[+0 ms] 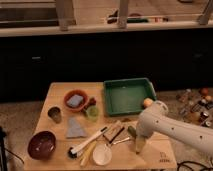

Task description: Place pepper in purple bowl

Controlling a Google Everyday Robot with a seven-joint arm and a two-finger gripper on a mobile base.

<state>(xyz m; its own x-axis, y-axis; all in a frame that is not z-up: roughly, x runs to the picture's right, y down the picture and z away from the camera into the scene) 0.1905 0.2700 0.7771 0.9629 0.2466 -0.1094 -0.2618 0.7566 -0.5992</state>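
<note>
The purple bowl [41, 145] stands at the table's front left corner, glossy, dark maroon and empty. The pepper [131, 131] is a slim dark green shape lying on the wooden table right of centre, partly covered by my arm. My gripper [138, 145] hangs down from the white arm [170, 129] at the front right of the table, right beside the pepper's near end. I cannot tell whether it touches the pepper. The gripper is far to the right of the purple bowl.
A green tray [127, 95] sits at the back right. An orange-red bowl [76, 100], a light-green cup [92, 113] and a grey cup [55, 114] stand at the back left. A blue-grey cloth [75, 128], utensils [89, 142] and a white bowl [102, 154] lie in the middle front.
</note>
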